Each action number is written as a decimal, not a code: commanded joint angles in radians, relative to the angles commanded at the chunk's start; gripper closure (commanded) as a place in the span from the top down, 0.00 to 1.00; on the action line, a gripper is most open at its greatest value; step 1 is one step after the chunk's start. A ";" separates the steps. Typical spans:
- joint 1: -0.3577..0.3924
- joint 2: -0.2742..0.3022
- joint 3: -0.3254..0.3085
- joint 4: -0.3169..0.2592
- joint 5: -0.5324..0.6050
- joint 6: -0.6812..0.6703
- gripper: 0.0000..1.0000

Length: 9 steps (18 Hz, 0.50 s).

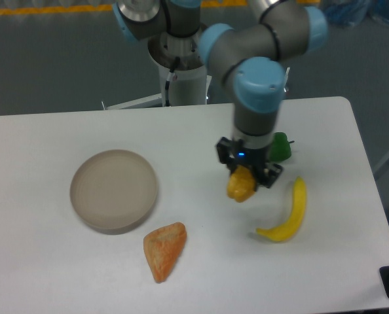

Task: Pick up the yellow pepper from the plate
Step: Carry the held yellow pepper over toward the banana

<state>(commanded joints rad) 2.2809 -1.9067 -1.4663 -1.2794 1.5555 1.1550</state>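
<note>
Camera view, nearest me: an orange wedge-shaped piece (164, 250) lies on the desk (63, 275), with the banana (287, 212) off to the right. Further back I see the plate (113, 190) sitting bare. My tool (245, 178) is closed on the yellow pepper (241, 185), which hangs beneath it, well apart from the plate; I judge the pickup done. Gripped from above, the pepper's long axis runs roughly vertical; its stem is hidden. Behind sits the green pepper (281, 147).
</note>
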 joint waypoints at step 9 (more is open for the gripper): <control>0.026 -0.040 0.012 0.011 0.002 0.170 0.12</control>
<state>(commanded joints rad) 2.3071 -1.9466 -1.4542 -1.2686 1.5570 1.3254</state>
